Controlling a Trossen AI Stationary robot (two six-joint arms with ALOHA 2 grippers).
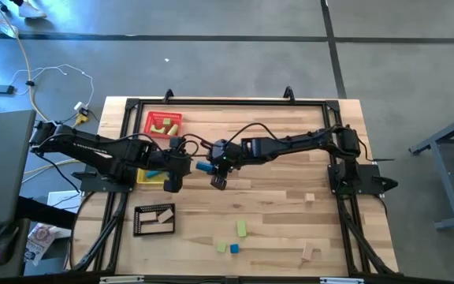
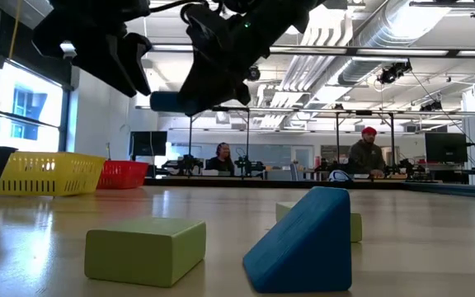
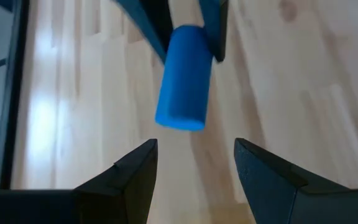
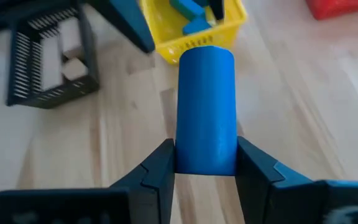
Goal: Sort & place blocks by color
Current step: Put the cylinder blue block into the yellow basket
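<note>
A blue cylinder is lifted above mid-table in my right gripper, which is shut on it; in the high view the blue cylinder points toward the left arm. My left gripper is open just short of the cylinder's free end and touches nothing. Two light green blocks, a blue block and two tan blocks lie on the table's near part. In the low view a green block and a blue wedge lie closest. My right gripper pinches the blue cylinder between its two fingers at one end, on the curved sides. The fingers come slanting down from the table's right and lie along the cylinder. It sticks out forward past the fingertips, lifted clear of the table.
The yellow tray holds blue blocks and sits under the left arm. The red tray with green blocks is toward the far left. The black tray with tan blocks is near left. People sit at desks in the room beyond.
</note>
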